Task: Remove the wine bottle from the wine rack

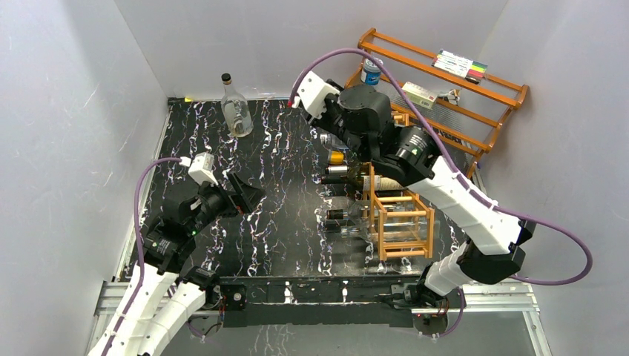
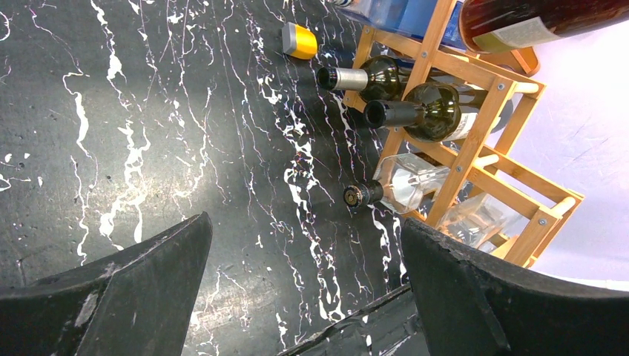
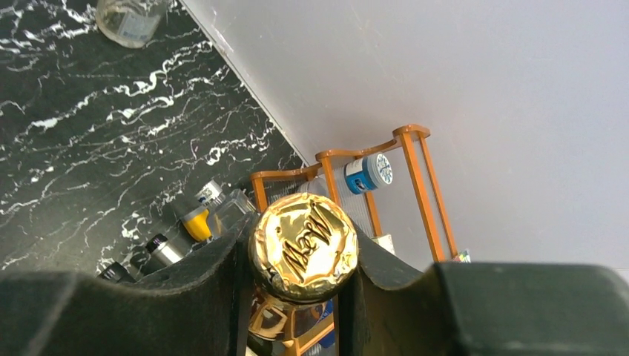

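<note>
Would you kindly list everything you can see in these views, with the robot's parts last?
table: one, black marbled
wine rack: one, orange-brown, right side of table
wine bottle: one, gold foil top, in right gripper
other bottles: several, dark and clear, lying in rack
clear bottle: one, black cap, standing at far edge
shelf: one, orange wood, far right corner
jar: one, blue lid, on shelf
left gripper: open, over table
right gripper: shut on wine bottle

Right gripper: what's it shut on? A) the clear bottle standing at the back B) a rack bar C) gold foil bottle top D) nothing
C: in the right wrist view the right gripper has a finger pressed against each side of the gold foil bottle top.
</note>
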